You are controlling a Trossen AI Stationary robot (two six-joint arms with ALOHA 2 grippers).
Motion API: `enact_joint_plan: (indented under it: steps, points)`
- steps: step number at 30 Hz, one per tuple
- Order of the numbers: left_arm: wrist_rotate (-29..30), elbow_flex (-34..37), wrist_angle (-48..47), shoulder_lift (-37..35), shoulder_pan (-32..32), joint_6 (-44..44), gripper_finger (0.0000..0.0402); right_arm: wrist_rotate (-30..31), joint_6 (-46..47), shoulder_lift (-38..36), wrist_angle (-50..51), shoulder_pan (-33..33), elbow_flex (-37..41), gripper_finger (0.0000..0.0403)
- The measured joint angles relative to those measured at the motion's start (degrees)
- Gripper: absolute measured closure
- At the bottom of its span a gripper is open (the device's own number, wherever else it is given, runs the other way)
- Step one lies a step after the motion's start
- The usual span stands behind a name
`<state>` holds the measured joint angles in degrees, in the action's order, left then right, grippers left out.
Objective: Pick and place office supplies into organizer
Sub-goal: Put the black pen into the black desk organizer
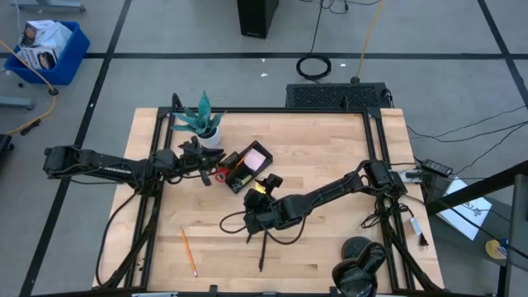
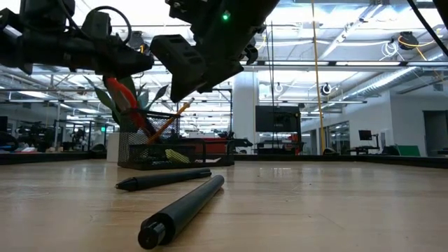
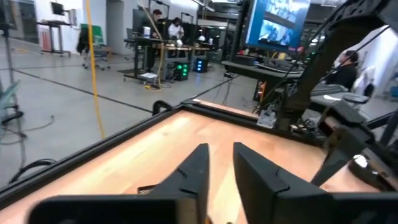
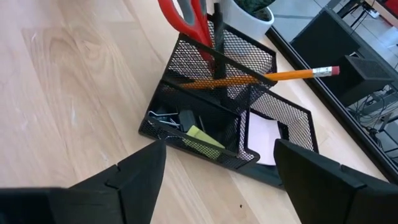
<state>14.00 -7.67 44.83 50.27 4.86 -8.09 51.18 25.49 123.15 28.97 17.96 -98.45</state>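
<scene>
Overhead, black mesh organizer [image 1: 246, 167] sits mid-table beside a green plant in a white pot [image 1: 204, 125]. Left gripper [image 1: 208, 167] is at its red-handled scissors [image 1: 221, 173]; right gripper [image 1: 262, 188] hovers just beside the tray. One orange pencil [image 1: 189, 252] and two black pens [image 1: 262, 252] lie apart on the wood.

Low view: two black pens [image 2: 165, 179] lie before the organizer.

Left wrist: fingers [image 3: 196, 171] narrow, holding nothing visible.

Right wrist: jaws wide and empty, organizer just ahead, holding scissors, one pencil, and a pink pad [image 4: 264, 134].
</scene>
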Motion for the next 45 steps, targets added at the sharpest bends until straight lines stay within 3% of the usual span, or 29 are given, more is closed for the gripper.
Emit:
enact_joint_plan:
  steps: [7,11,15,22,25,28,32,36,41,45]
  points:
    - [-1.25,-0.36,1.35,-0.01,0.00,-4.00,0.0234,-0.10,0.65,0.02,0.06,0.00,0.00,0.0115]
    - [-7.43,-0.36,5.23,-0.08,-0.28,-7.61,0.0193,-0.34,0.56,0.03,1.39,0.19,0.00,0.0115]
    - [-14.70,-0.36,8.90,-0.48,-1.07,-10.65,0.0174,-1.96,-2.42,0.04,1.66,1.10,0.00,0.0115]
    - [-20.06,-0.36,12.70,-0.51,-3.12,-17.35,0.0172,-4.19,-2.21,0.07,1.49,2.53,0.00,0.0115]
    - [-20.59,-0.36,13.19,-0.59,-3.79,-18.50,0.0172,-9.41,0.75,0.07,0.95,3.20,-0.02,0.0115]
    - [-21.86,-0.36,13.46,-0.80,-3.89,-18.18,0.0172,-19.07,1.21,0.07,0.82,4.50,-0.04,0.0115]
    - [-22.80,-0.36,13.41,-0.80,-3.89,-19.33,0.0172,-28.73,-4.65,0.09,0.86,6.70,-0.04,0.0115]
    - [-22.80,-0.36,13.37,-0.78,-3.89,-19.40,0.0172,-32.33,-10.79,0.09,1.18,8.35,-0.04,0.0115]
    - [-22.78,-0.36,13.32,-0.78,-3.89,-19.44,0.0172,-39.64,6.17,0.09,0.38,9.99,-0.04,0.0115]
    - [-22.78,-0.36,12.43,-0.80,-3.89,-19.25,0.0172,-45.31,0.76,0.11,0.76,12.03,-0.02,0.0115]
